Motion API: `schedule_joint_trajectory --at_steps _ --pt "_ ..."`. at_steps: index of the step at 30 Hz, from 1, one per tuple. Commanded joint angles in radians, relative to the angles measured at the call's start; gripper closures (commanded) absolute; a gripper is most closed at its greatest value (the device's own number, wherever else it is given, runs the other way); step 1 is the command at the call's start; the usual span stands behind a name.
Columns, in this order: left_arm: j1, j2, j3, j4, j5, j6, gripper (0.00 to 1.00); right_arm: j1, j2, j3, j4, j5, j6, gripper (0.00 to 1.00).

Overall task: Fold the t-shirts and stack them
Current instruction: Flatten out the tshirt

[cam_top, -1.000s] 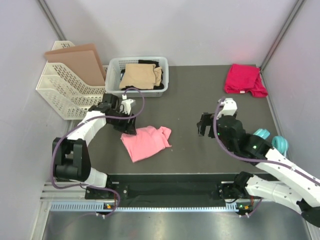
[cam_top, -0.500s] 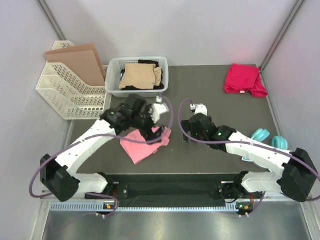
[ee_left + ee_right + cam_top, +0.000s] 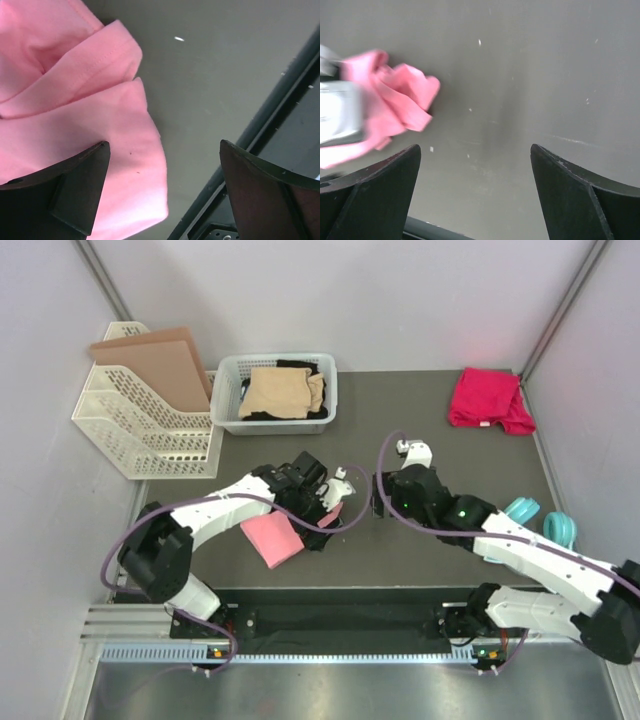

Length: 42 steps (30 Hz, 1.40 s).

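The salmon pink t-shirt (image 3: 270,538) lies bunched at the table's front centre, its right part hidden under my left gripper (image 3: 325,520). In the left wrist view that gripper (image 3: 164,144) is open and holds nothing. One finger (image 3: 75,190) is over the pink cloth (image 3: 75,100), the other over bare table. My right gripper (image 3: 382,508) hovers just right of the shirt. It is open (image 3: 475,147) over bare table, with the pink cloth (image 3: 395,107) off to its left. The magenta-red t-shirt (image 3: 490,398) lies crumpled at the back right. Tan (image 3: 280,392) and black t-shirts sit in the basket (image 3: 226,390).
A white file rack (image 3: 130,430) with a brown board (image 3: 160,365) stands at the back left, beside the basket. A teal headband (image 3: 545,520) lies by the right arm. The table's dark front rail (image 3: 260,130) runs just beyond the shirt.
My left gripper swept from the shirt's left edge across to its right side and opened. The pink shirt still lies about as wide as before, folded over. My right gripper came in leftwards beside it.
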Motion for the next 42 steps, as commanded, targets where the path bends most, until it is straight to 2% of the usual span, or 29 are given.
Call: schedule_joint_trajectory --at_steps 1,4,8,9,11,12,15,16,17,19,21,22,23,24,26,32,42 --pt "-0.001 0.060 0.049 0.073 -0.053 -0.024 0.07 0.010 -0.118 0.010 0.014 0.049 0.022 0.09" --pt "0.000 0.104 0.049 0.102 -0.087 -0.022 0.09 0.009 -0.178 -0.006 0.004 0.059 0.030 0.09" --pt "0.022 0.149 0.079 0.108 -0.087 -0.027 0.23 0.009 -0.226 -0.018 -0.008 0.065 0.030 0.09" --pt "0.027 0.151 0.084 0.107 -0.090 -0.027 0.33 0.009 -0.235 -0.018 -0.009 0.070 0.031 0.09" --pt "0.039 0.152 0.096 0.107 -0.096 -0.024 0.46 0.009 -0.243 -0.021 -0.013 0.075 0.031 0.09" --pt "0.043 0.152 0.099 0.105 -0.105 -0.021 0.61 0.009 -0.247 -0.023 -0.013 0.075 0.030 0.09" --pt "0.071 0.149 0.115 0.105 -0.124 -0.015 0.83 0.009 -0.250 -0.023 -0.013 0.076 0.030 0.09" --pt "0.089 0.147 0.118 0.107 -0.127 -0.015 0.95 0.009 -0.252 -0.024 -0.011 0.076 0.030 0.09" --pt "0.099 0.144 0.125 0.105 -0.133 -0.018 1.00 0.009 -0.252 -0.027 -0.010 0.078 0.030 0.09" --pt "0.125 0.146 0.136 0.093 -0.131 -0.018 0.99 0.009 -0.258 -0.032 -0.008 0.076 0.030 0.09" --pt "0.126 0.131 0.138 0.082 -0.143 -0.016 0.91 0.009 -0.262 -0.035 -0.009 0.075 0.030 0.09" --pt "0.122 0.109 0.138 0.073 -0.121 -0.012 0.68 0.009 -0.266 -0.038 -0.010 0.076 0.030 0.09" --pt "0.116 0.094 0.135 0.064 -0.117 -0.011 0.55 0.009 -0.267 -0.041 -0.013 0.079 0.031 0.09" --pt "0.105 0.079 0.127 0.061 -0.122 -0.010 0.45 0.009 -0.273 -0.044 -0.011 0.078 0.031 0.08" --pt "0.060 0.026 0.089 0.070 -0.169 -0.002 0.31 0.010 -0.278 -0.055 -0.010 0.078 0.033 0.07" --pt "-0.024 -0.004 0.027 0.072 -0.211 -0.016 0.28 0.009 -0.273 -0.059 0.004 0.075 0.041 0.07" --pt "-0.036 0.100 -0.019 0.162 -0.292 0.002 0.30 0.009 -0.290 -0.052 -0.014 0.078 0.044 0.07"
